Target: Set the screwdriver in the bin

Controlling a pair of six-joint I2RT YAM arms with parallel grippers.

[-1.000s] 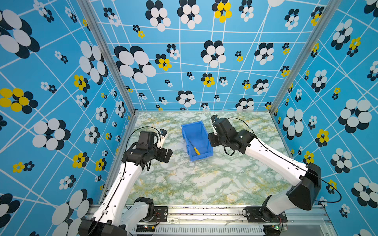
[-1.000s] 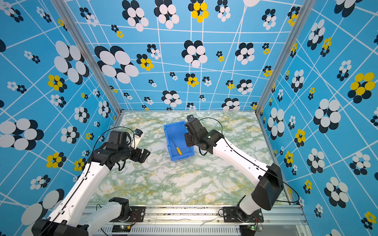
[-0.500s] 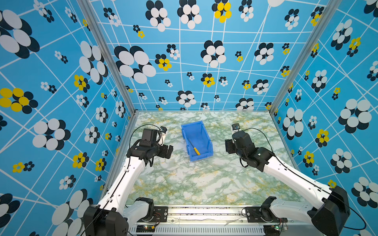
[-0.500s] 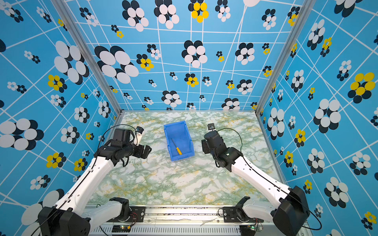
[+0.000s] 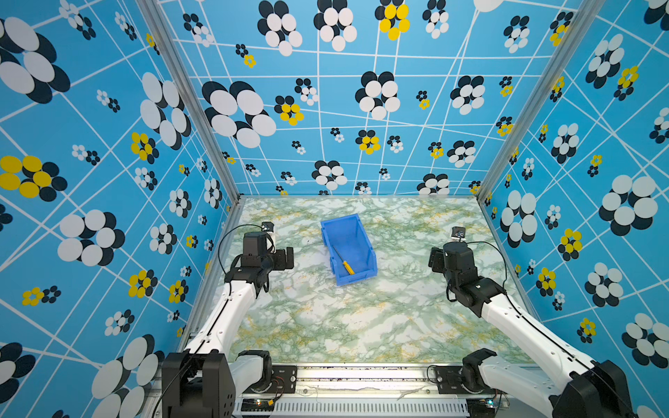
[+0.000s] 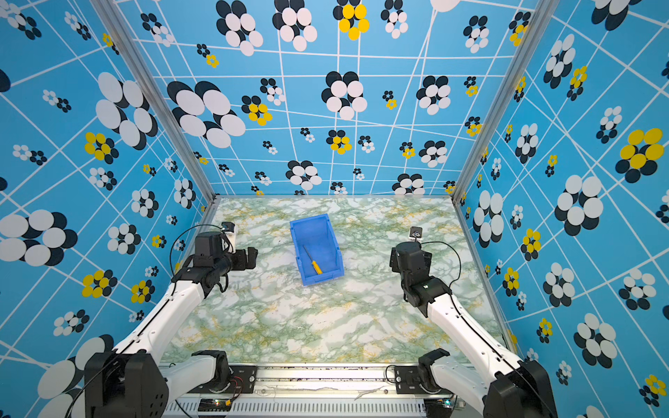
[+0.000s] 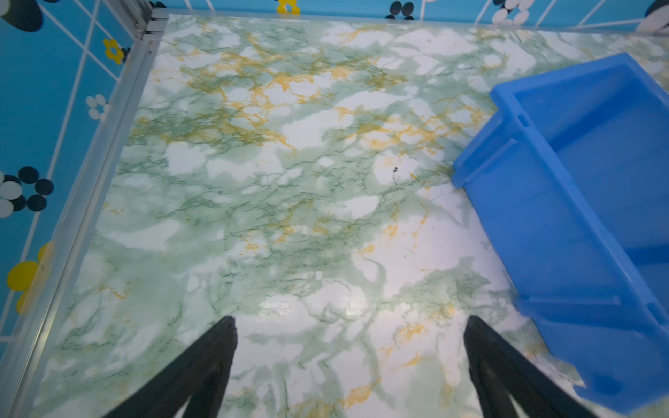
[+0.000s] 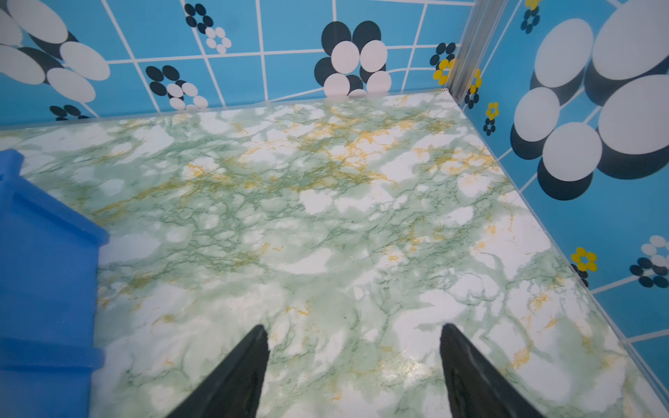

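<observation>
The screwdriver (image 5: 344, 262) (image 6: 313, 261), yellow-orange handle toward the front, lies slantwise on the floor of the blue bin (image 5: 340, 219) (image 6: 309, 219) in both top views. The bin stands mid-table toward the back. My left gripper (image 5: 286, 257) (image 6: 249, 258) hovers left of the bin, and the left wrist view shows it open (image 7: 349, 325) and empty over bare marble beside the bin's outer wall (image 7: 543, 217). My right gripper (image 5: 435, 260) (image 6: 394, 258) hangs well right of the bin, open (image 8: 354, 333) with nothing between its fingers. Neither wrist view shows the screwdriver.
Blue flower-patterned walls (image 5: 108, 181) close the table on three sides, with aluminium corner posts (image 5: 188, 101) at the back. The green marble tabletop (image 5: 344, 325) runs to a metal rail (image 5: 362, 376) at the front, where both arm bases sit.
My right arm has drawn back from beside the bin to the right side of the table, its jaws spreading wider. The left arm shifted slightly. The screwdriver stayed in the bin.
</observation>
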